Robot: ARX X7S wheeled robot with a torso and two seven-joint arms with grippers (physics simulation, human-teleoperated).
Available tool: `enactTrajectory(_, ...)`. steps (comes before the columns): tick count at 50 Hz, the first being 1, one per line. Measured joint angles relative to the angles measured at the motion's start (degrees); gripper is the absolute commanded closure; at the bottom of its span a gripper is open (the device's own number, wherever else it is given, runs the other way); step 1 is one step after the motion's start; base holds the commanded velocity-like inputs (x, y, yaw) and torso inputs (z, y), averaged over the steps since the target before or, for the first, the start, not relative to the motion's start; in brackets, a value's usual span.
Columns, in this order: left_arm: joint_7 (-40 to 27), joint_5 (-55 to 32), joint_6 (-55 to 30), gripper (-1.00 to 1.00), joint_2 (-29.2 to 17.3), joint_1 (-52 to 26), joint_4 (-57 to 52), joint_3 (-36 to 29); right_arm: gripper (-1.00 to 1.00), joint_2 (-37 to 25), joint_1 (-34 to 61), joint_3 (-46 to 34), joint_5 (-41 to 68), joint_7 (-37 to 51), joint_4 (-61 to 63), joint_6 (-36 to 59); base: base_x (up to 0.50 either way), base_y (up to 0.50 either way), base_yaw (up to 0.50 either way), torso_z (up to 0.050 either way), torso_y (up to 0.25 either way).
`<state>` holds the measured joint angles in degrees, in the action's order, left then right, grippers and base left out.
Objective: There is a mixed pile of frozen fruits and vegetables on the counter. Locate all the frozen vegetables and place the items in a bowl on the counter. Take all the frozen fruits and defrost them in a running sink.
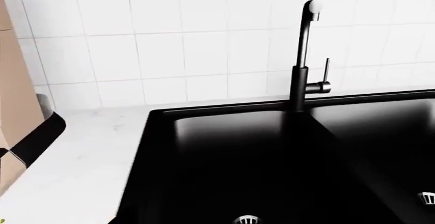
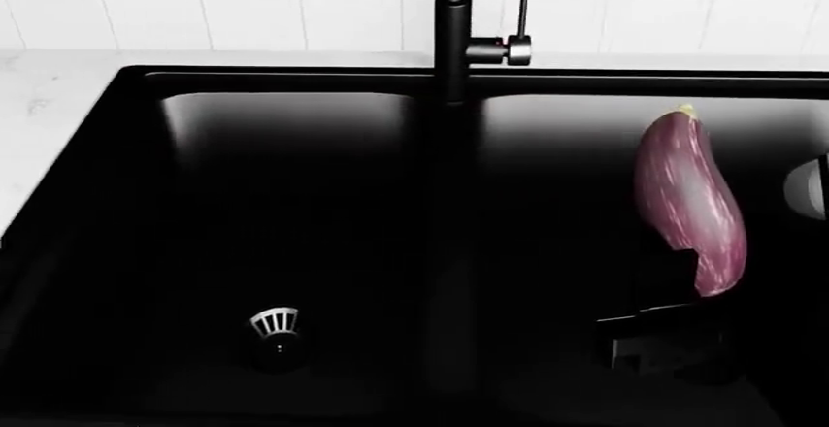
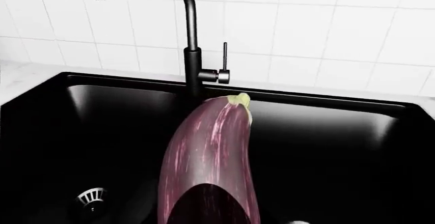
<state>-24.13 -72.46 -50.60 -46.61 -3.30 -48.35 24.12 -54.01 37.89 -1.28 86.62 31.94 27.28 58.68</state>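
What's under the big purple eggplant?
The eggplant hangs over the black sink's right basin, its lower end in the right gripper. The fingers and eggplant hide the basin floor right beneath; no other food shows there.

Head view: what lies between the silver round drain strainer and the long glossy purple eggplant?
Only bare black sink floor and the basin divider separate strainer and eggplant.

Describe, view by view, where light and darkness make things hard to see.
Head view: the matte black double-basin sink swallows detail, and the right gripper's dark fingers nearly vanish against it. Right wrist view: pale sheen streaks the long glossy purple eggplant. Left wrist view: the tall black faucet's tip glares white.
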Motion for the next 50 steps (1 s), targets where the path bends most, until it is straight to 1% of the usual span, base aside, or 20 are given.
enactTrajectory(25, 0.0, 0.4, 0.6, -1.0, 0.2, 0.2, 0.1, -0.7, 1.0, -1.6, -5.0, 2.5, 0.0, -0.6, 1.1, -1.8, 0.0, -0.5, 0.0, 0.0, 0.0)
enactTrajectory(50, 0.3, 1.4, 1.2, -1.0, 0.5, 0.2, 0.3, -2.1, 1.0, -2.2, -4.8, 2.0, -0.5, -0.9, 0.8, -1.8, 0.0, -0.49, 0.0, 0.0, 0.0)
